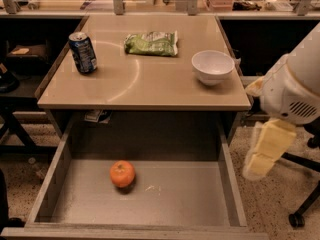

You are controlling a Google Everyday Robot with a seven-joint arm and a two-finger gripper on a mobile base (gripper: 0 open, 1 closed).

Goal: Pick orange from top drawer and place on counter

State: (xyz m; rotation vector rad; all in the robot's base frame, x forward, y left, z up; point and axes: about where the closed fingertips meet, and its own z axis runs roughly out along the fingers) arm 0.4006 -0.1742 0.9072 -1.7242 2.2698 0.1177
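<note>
The orange [122, 173] lies on the scuffed bottom of the open grey top drawer [200, 196], left of its middle. The beige counter [145, 79] stands above and behind the drawer. My gripper [264, 151], cream-coloured, hangs below the white arm [295, 86] at the right, outside the drawer's right wall and just off the counter's front right corner. It is well to the right of the orange and holds nothing that I can see.
On the counter stand a blue soda can [83, 52] at the left, a green snack bag [151, 43] at the back middle and a white bowl [213, 67] at the right. A chair base with a wheel [299, 215] stands on the floor at the lower right.
</note>
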